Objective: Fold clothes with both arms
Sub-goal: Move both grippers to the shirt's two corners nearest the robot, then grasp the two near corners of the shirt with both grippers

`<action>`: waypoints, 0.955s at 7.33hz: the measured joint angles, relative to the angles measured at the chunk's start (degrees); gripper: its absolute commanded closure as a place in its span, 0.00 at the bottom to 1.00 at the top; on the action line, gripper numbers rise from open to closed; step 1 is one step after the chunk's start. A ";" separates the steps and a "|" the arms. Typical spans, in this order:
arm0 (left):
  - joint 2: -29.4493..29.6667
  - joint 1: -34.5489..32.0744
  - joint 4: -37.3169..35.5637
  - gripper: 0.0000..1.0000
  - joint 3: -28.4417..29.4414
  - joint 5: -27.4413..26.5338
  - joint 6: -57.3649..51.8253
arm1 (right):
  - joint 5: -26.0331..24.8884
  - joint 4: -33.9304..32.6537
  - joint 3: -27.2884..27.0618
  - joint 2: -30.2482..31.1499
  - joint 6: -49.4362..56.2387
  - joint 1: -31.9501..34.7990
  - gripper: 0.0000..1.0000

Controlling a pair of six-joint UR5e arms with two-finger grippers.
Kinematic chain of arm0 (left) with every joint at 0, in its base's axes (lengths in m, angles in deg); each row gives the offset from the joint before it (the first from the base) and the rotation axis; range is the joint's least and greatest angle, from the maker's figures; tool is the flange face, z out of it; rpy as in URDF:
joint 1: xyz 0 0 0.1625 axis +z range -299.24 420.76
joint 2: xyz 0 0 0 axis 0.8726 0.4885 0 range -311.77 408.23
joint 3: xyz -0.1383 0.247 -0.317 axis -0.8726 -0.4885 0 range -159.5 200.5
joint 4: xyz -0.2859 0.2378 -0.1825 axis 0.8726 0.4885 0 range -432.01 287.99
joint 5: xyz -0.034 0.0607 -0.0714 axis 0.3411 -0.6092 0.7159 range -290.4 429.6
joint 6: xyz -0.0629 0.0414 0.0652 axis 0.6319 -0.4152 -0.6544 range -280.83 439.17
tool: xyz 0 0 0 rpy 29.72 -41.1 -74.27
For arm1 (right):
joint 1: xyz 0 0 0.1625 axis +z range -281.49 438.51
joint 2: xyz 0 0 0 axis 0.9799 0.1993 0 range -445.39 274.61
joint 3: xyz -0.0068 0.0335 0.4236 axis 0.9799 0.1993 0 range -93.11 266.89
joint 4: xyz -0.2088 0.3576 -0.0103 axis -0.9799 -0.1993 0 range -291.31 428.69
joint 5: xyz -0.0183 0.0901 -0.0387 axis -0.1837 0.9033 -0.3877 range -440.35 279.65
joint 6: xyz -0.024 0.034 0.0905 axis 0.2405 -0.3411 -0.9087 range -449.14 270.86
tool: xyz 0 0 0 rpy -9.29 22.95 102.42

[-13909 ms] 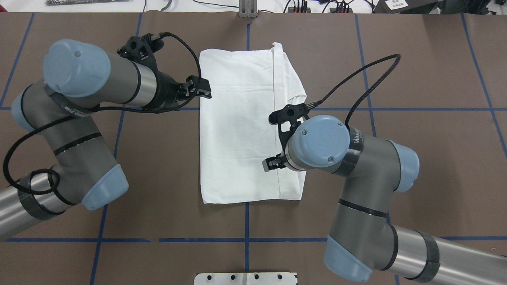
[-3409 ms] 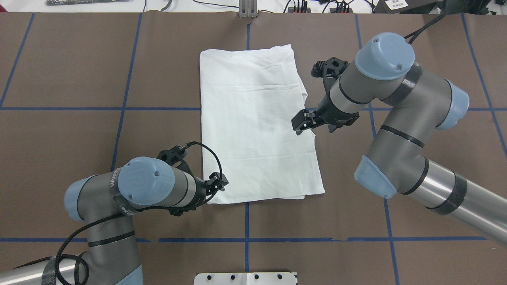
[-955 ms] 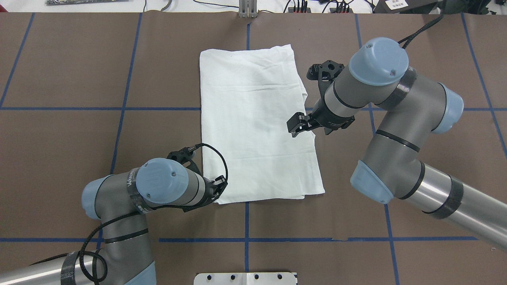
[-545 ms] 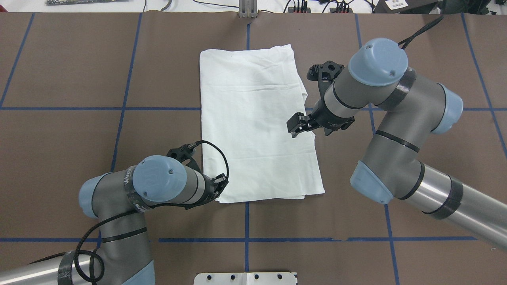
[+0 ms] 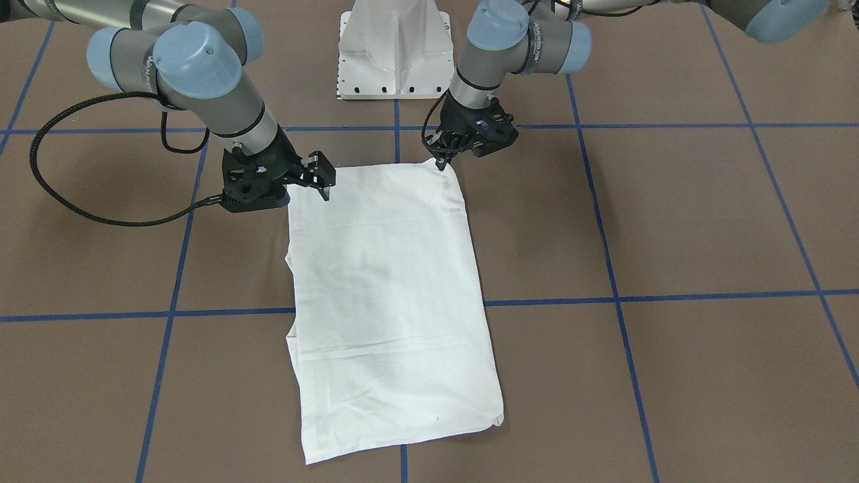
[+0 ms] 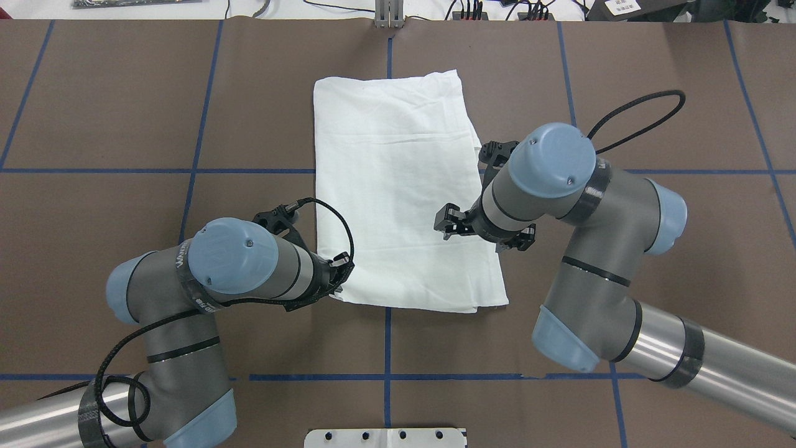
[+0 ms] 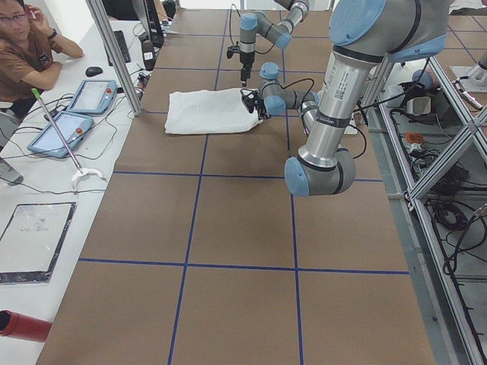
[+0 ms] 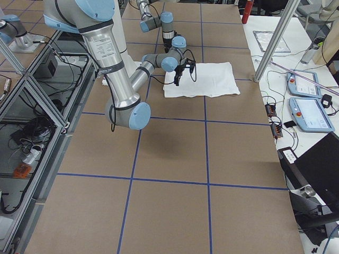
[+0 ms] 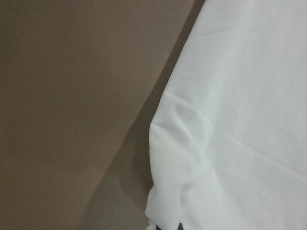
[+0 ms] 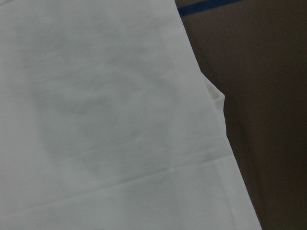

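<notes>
The white shirt (image 6: 398, 186) lies folded into a long rectangle in the middle of the table. Its print, collar and label are hidden. It also shows in the front view (image 5: 386, 302). My left gripper (image 6: 341, 274) is at the shirt's near left corner, shut on the bunched cloth there; the front view shows its tips (image 5: 443, 164) pinched on that corner. The left wrist view shows the puckered corner (image 9: 182, 143). My right gripper (image 6: 449, 223) is open and empty, just above the shirt's near right part, also in the front view (image 5: 321, 176). The right wrist view shows the cloth's edge and the taped table beside it.
The brown table (image 6: 124, 124) carries blue tape lines. The white pedestal (image 6: 385, 437) stands at the near edge. In the left side view, a person (image 7: 23, 46) sits by tablets (image 7: 68, 125) on a side table, past a metal post (image 7: 114, 53).
My right arm has moved only a little and its gripper is over the shirt's near right part. My left gripper has taken the near left corner, which has shifted slightly toward the far side.
</notes>
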State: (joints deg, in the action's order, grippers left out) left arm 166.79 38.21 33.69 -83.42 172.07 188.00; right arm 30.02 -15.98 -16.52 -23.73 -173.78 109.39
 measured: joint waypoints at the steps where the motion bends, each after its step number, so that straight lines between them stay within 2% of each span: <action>1: 0.00 -0.19 -0.03 1.00 -0.05 0.12 -0.35 | -1.69 -0.05 -0.01 0.13 -4.83 -1.94 0.00; 4: 0.01 -0.28 -0.05 1.00 -0.06 0.13 -0.62 | -2.72 -4.04 0.00 0.19 -15.00 -4.97 0.00; 7: 0.08 -0.14 0.02 1.00 -0.05 0.10 -0.63 | -3.08 -7.93 0.01 0.38 -17.61 -8.06 0.00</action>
State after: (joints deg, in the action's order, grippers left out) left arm 166.87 38.07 33.71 -83.47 172.17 187.37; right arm 26.95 -23.91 -16.51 -23.35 -191.38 101.34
